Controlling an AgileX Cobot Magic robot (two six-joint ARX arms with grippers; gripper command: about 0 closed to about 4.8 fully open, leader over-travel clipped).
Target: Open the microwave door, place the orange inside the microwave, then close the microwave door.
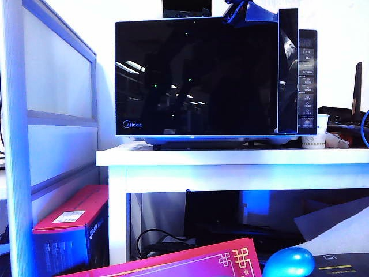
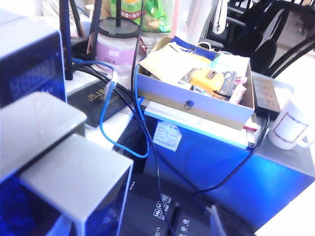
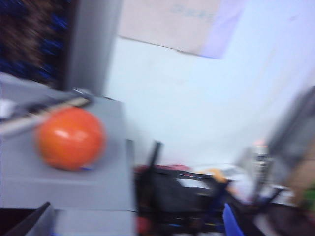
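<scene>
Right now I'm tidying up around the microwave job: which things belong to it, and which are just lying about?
Job: microwave, door shut; orange on a grey ledge; left pincer, open above desk clutter; right pincer by the orange, itself unclear.
Lying about: red box, blue lump, paper cup, mug, box of oddments.

We see a plain white wall [image 1: 346, 34] behind a white-painted wooden table [image 1: 230, 167]. At the left stands a grey-framed partition with frosted pale panels [image 1: 52, 86], and a red cardboard box [image 1: 72, 231] sits on the floor beside the table leg. Under the table it is dark, with black cables [image 1: 155, 239] trailing there. A white paper cup [image 1: 315, 134] stands on the table's right end. The light has a bluish cast.
</scene>
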